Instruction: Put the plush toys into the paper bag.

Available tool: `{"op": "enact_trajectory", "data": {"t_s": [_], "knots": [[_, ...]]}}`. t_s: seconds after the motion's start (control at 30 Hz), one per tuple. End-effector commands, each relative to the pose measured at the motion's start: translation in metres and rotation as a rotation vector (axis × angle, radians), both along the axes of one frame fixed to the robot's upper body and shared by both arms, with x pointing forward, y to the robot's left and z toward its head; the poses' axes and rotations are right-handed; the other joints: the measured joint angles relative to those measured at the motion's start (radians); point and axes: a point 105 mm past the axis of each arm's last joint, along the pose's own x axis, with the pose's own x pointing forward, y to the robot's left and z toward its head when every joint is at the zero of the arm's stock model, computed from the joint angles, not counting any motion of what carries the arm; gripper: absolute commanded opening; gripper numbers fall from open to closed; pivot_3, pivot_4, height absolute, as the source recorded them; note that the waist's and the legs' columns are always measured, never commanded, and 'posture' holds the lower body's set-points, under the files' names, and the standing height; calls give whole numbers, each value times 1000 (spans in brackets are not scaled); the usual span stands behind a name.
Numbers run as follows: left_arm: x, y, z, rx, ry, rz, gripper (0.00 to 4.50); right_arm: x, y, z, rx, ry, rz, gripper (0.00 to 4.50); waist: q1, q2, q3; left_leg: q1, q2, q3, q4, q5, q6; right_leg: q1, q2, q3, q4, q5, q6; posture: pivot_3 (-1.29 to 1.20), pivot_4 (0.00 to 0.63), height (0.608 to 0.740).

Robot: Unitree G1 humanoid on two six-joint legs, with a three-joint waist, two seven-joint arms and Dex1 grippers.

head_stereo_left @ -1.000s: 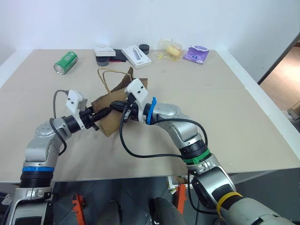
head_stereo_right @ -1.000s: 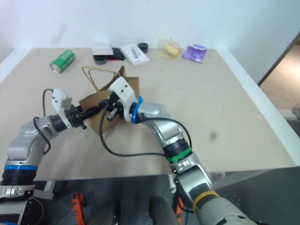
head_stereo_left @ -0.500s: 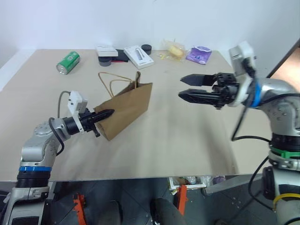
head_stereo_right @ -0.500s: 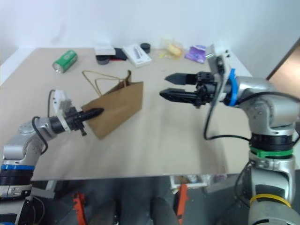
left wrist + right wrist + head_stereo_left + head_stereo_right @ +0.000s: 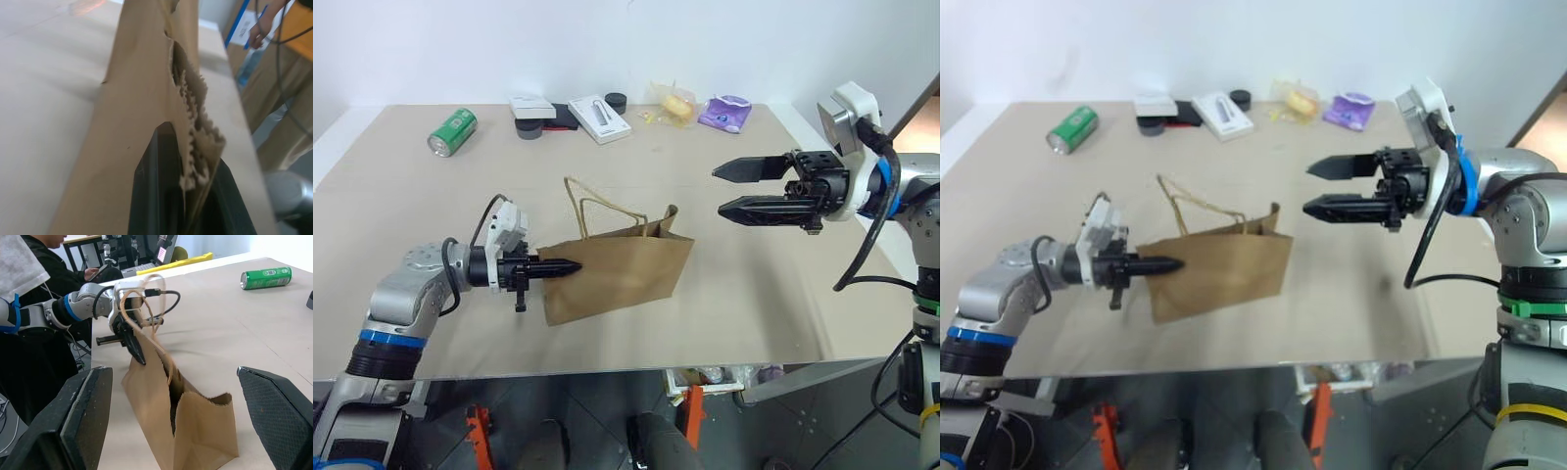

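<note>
The brown paper bag (image 5: 625,277) stands upright on the table, mouth up, its loop handles (image 5: 597,211) rising above it. My left gripper (image 5: 574,265) is shut on the bag's serrated top edge (image 5: 195,122), one black finger (image 5: 156,196) on each side of the paper. Off to the right of the bag, my right gripper (image 5: 721,190) hovers above the table, open and holding nothing, pointing toward the bag. From the right wrist the bag (image 5: 195,435) stands between that gripper's wide-spread fingers (image 5: 83,421). The plush toys are hidden from view.
Along the table's far edge lie a green can (image 5: 451,131), a white box (image 5: 598,117), dark small items (image 5: 533,127), a yellow item in clear wrap (image 5: 674,101) and a purple packet (image 5: 724,113). A seated person (image 5: 49,249) is off to the left of the table.
My right gripper let go of the bag, opened and swung away to the right. My left gripper, now shut on the bag's edge, dragged it nearer and rightward, and it now stands upright.
</note>
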Motion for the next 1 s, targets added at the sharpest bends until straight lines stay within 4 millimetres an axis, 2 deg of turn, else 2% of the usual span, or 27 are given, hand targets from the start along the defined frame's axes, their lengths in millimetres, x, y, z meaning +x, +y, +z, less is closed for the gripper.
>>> {"op": "enact_trajectory", "data": {"t_s": [0.03, 0.07, 0.1, 0.2, 0.33, 0.43, 0.53, 0.63, 0.73, 0.83, 0.93, 1.0], "knots": [[6, 3, 7, 26, -53, 10, 0, -7, 1, 10, -20, -53, 14, 4384, 0, 0, 0, 0, 0, 0, 0, 0, 0, 0, 0, 0, 0, 0, 1, 0, 150, 740], [6, 4, 7, 26, -54, 18, 607, -7, 2, 9, -20, -52, 16, 4500, 0, 0, 0, 0, 0, 0, 0, 0, 0, 0, 0, 0, 0, 1, 2, 0, 150, 740], [7, 5, 7, 26, -53, 22, 864, -7, 2, 9, -20, -52, 17, 4500, 0, 1, 1, 0, 0, 0, 0, 0, 0, 0, 0, 0, 0, 1, 2, 0, 150, 740], [10, 8, 11, 14, -79, 61, 2489, -6, 3, 8, -21, -50, 15, 4500, 0, 2, 1, 0, 0, 0, 0, 0, 0, 0, 0, 0, 0, 1, 2, 0, 150, 740], [4, 12, 25, -1, -91, 79, 4450, -6, 4, 8, -18, -48, 14, 4500, 0, 2, 1, 0, 0, 0, 0, 0, 0, 0, 0, 0, 0, 1, 2, 0, 150, 740], [-4, 23, 37, -18, -69, 105, 4450, -3, -1, 6, -13, -39, -12, 4500, -3, 3, 2, 0, 0, 0, 0, 0, 0, 0, 0, 0, 0, 1, 2, 0, 150, 740], [-9, 44, 54, -57, -73, 193, 4450, 14, -12, 3, -1, -47, -123, 4500, -3, 4, 2, 0, 1, 0, -1, 0, 0, -1, 0, 0, 1, 1, 2, 0, 150, 740], [4, 93, 67, -72, -107, 456, 4450, 40, -25, -10, -22, -34, -291, 4500, -2, 4, 2, 0, 1, -1, 0, 0, 0, -1, 0, -1, 1, 1, 2, 0, 150, 740], [12, 140, 69, -13, -146, 685, 4450, 56, -30, -24, -54, -26, -388, 4500, -4, 5, 3, 1, 0, 0, 0, 0, 0, -1, 0, 0, 1, -1, -3, 0, 150, 740], [11, 172, 65, 29, -153, 788, 4450, 70, -34, -40, -100, -15, -462, 4500, -3, 7, 4, 1, 0, 2, 0, 0, 0, -1, 0, 0, 1, -1, -3, 0, 150, 740], [6, 185, 58, 71, -145, 811, 4450, 76, -34, -52, -116, 8, -487, 4500, -2, 7, 4, 0, 0, 3, -1, 0, 0, -2, -1, 0, 1, -2, -2, 0, 150, 740], [4, 183, 57, 71, -133, 792, 4450, 77, -32, -56, -115, 13, -490, 4500, 0, 7, 5, -1, 0, 4, -1, 0, 0, -3, -2, 0, 1, -2, 0, 0, 150, 740]]}}
